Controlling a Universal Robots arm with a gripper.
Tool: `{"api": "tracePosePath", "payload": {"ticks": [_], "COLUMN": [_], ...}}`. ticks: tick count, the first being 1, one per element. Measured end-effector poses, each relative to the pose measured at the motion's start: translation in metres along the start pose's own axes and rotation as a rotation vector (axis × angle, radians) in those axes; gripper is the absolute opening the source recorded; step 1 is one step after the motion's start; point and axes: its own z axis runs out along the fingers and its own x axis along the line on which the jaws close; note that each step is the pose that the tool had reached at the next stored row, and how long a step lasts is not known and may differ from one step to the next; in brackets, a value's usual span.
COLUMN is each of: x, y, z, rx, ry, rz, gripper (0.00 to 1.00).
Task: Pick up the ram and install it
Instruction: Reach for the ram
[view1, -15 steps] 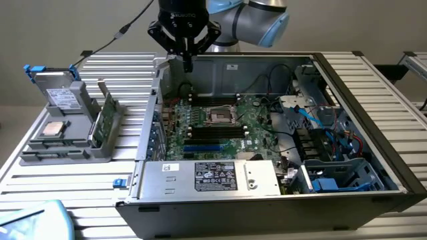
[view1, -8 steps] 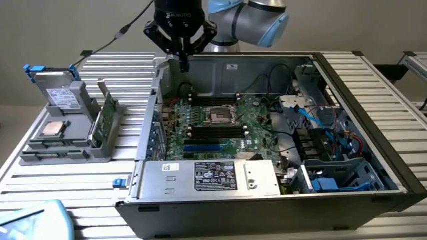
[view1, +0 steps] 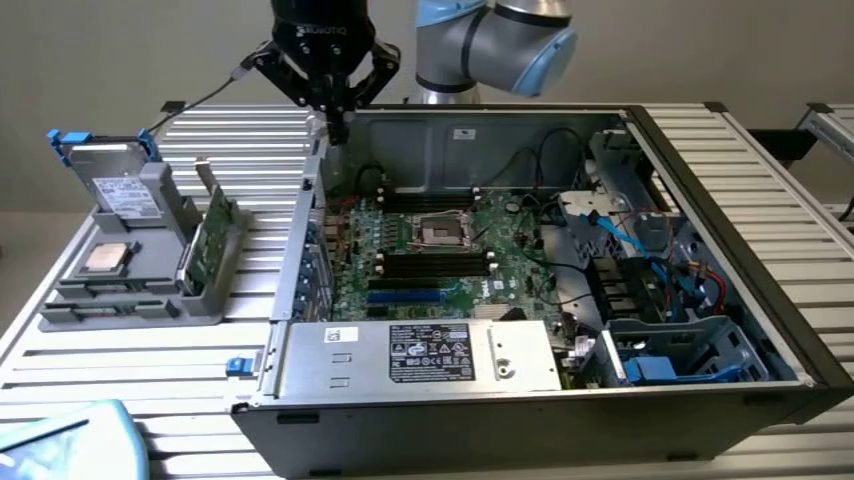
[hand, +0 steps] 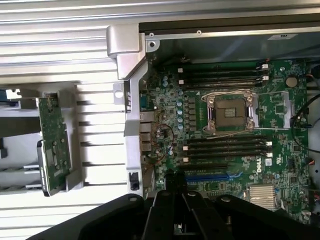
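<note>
My gripper (view1: 336, 112) hangs shut, with nothing between its fingers, above the back left corner of the open computer case (view1: 300, 270). In the wrist view its dark fingers (hand: 165, 210) meet over the edge of the motherboard (hand: 170, 125). A green circuit board (view1: 211, 240) (hand: 52, 130) stands on edge in the grey holder (view1: 80, 305) on the exterior view's left, well apart from the gripper. I cannot tell whether this board is the ram or a wider card. Rows of long black memory slots (view1: 430, 200) (hand: 222, 77) flank the processor socket (view1: 441, 232) (hand: 230, 112).
The holder also carries a processor (view1: 107, 258) and a drive (view1: 120, 185). A power supply box (view1: 420, 355) lies at the case front. A drive cage (view1: 667, 350) and loose cables (view1: 627, 235) take up the exterior view's right. A blue object (view1: 67, 440) sits at the table's near corner.
</note>
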Motion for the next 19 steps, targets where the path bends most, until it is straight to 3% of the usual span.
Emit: {"api": "tracePosePath", "payload": {"ticks": [5,19], "x": [0.02,0.083], "y": [-0.0013,-0.0059], "z": [0.0012,0.0056], "rx": [0.0012,0.0018], "ry": [0.0163,0.023], "rz": [0.0,0.0], "gripper": [0.11,0.11]}}
